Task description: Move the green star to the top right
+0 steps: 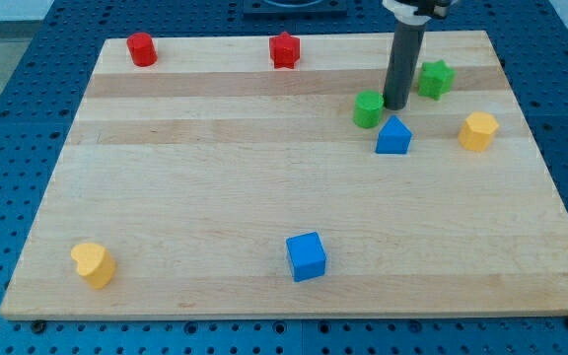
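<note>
Up at the far right of the desk [264, 197], the green star [436, 78] is a small, glossy, many-pointed block, lying close to the far edge and short of the right-hand corner. The dark rod comes down from the view's top, nearly upright, and my tip [396, 106] rests on the wood just left of the star, in the gap between it and a green rounded block [368, 108]; whether it touches either one I cannot tell. No gripper is fitted to the arm, so there is nothing to open or close.

From left to right, the other blocks are smooth and solid-coloured: a yellow heart-like block [93, 263] at the near left, a red cylinder-like block [142, 48] at the far left, a red star-like block [284, 49] along the far edge, a blue cube [307, 255] near the front middle, a blue house-shaped block [393, 135] just in front of my tip, and a yellow hexagonal block [478, 130] at the right. The desk is pale planked wood with darker grain bands, set on a blue perforated base [8, 118].
</note>
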Robot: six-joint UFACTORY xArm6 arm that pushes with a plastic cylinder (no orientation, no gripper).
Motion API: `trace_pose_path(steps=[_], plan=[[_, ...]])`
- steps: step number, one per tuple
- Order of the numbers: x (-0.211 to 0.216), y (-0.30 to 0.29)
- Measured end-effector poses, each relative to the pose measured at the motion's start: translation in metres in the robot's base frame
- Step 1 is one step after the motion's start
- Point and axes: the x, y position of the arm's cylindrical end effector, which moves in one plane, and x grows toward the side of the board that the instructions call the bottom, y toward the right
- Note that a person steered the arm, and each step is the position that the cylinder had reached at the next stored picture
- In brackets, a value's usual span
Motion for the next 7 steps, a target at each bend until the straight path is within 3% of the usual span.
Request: trace_pose_path(steps=[7], plan=[[-0.062, 0.094]])
